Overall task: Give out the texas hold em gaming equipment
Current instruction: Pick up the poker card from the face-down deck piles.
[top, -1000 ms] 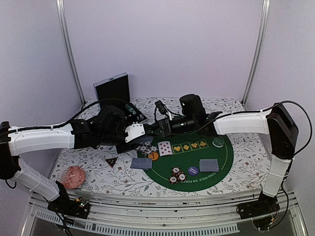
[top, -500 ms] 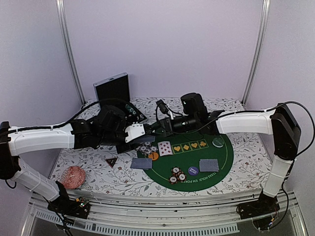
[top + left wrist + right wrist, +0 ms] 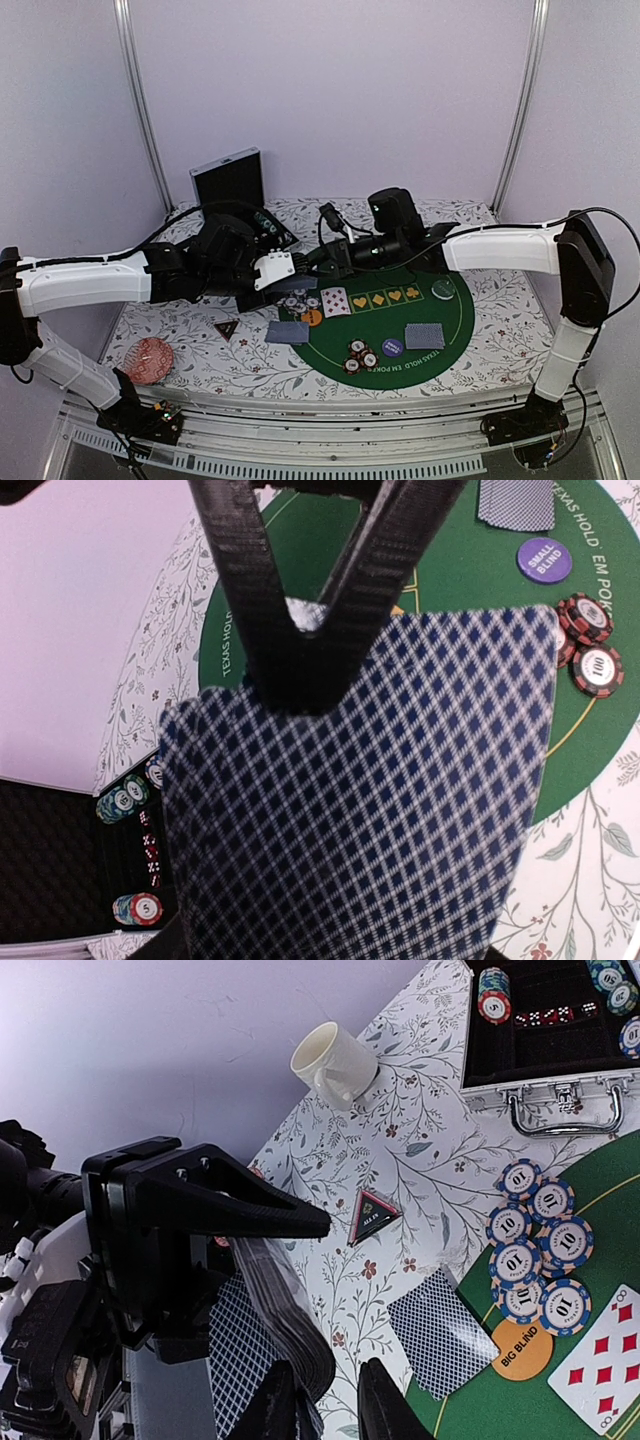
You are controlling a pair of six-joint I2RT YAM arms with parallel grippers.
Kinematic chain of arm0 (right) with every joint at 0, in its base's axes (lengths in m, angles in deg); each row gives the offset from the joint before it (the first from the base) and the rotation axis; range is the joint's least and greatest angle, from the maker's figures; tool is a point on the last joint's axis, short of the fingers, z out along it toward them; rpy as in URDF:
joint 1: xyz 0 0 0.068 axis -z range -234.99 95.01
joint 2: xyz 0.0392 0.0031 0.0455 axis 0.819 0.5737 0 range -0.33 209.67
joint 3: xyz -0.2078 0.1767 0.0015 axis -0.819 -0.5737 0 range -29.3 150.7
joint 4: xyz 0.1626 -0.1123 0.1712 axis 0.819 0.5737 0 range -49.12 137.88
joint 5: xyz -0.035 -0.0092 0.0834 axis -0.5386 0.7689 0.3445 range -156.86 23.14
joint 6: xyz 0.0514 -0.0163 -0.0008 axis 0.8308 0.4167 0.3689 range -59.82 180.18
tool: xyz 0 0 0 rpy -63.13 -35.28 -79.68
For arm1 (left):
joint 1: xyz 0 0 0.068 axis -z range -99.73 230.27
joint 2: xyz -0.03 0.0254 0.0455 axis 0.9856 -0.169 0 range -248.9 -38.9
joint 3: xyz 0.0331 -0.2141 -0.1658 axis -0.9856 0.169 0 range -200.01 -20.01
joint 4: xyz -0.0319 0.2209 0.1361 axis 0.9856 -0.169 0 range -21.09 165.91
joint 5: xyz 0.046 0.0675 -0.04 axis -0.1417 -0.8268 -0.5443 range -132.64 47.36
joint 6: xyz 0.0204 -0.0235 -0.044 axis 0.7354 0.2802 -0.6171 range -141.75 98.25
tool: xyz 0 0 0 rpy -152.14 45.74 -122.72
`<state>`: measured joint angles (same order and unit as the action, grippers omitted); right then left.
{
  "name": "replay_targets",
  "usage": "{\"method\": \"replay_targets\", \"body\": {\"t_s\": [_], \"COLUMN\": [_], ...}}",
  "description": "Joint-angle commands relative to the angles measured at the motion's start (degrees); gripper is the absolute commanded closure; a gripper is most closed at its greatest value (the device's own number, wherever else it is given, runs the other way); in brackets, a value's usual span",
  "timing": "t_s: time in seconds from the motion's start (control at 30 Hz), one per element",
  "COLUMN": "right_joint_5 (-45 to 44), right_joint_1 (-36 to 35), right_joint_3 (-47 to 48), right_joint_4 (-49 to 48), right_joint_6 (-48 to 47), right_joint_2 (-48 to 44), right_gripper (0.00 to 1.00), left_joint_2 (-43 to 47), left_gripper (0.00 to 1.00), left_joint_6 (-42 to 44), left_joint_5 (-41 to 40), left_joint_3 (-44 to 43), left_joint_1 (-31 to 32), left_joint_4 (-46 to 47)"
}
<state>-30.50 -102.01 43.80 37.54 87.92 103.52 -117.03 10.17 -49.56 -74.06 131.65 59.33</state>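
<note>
Blue-grey backs up: holding the deck (image 3: 380,810) clamped in the left gripper (image 3: 300,665), above the table at the far-left rim of the green mat (image 3: 440,325). Gripping firmly, with one finger laid across the top card.

Has kept the right gripper (image 3: 325,1405) almost still over the last second, right against the deck. Has narrowed those jaws a touch. Shows now only a slim gap between the fingertips (image 3: 272,1410), with the deck's lower edge reaching into it. Cannot tell whether pinched on a card or merely bracketing the edge.

Reads as the start of another peel: drawing one card off the held deck for dealing. Already out on the mat: one face-up card (image 3: 600,1370) in the centre row, face-down cards (image 3: 440,1335) at the left edge, chips (image 3: 535,1250) just beyond them at the far left. Off the mat to the left, the marker (image 3: 370,1215).

Still to fill, by the look, four suit boxes to the right of the face-up card. Calls for a clean single-card pinch; risks dragging two cards together off so thick a stack.
</note>
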Motion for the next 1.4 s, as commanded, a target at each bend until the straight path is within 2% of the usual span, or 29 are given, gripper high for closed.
{"method": "replay_targets", "body": {"t_s": [0.0, 0.3, 0.37, 1.07, 1.37], "right_joint_5": [-2.5, -2.4, -2.4, 1.0, -6.4], "right_joint_1": [-0.3, -0.5, -0.6, 1.7, 7.3], "right_joint_3": [0.2, 0.2, 0.2, -2.5, -6.2], "right_joint_4": [2.0, 2.9, 3.2, 2.9, 9.1], "right_joint_6": [-1.0, -1.1, -1.2, -2.2, -4.3], "right_joint_2": [-3.1, -4.3, -4.6, -13.6, -21.8], "right_gripper": [0.77, 0.96, 0.97, 0.98, 0.98], "left_joint_2": [0.7, 0.7, 0.8, 0.7, 0.8], "left_gripper": [0.47, 0.47, 0.47, 0.47, 0.47], "left_joint_6": [0.4, 0.5, 0.4, 0.5, 0.5], "left_joint_5": [0.5, 0.4, 0.4, 0.5, 0.4], "left_joint_3": [-0.6, -0.6, -0.5, -0.5, -0.6], "left_joint_1": [0.6, 0.6, 0.6, 0.6, 0.6], "left_joint_4": [1.7, 1.7, 1.7, 1.6, 1.6]}}
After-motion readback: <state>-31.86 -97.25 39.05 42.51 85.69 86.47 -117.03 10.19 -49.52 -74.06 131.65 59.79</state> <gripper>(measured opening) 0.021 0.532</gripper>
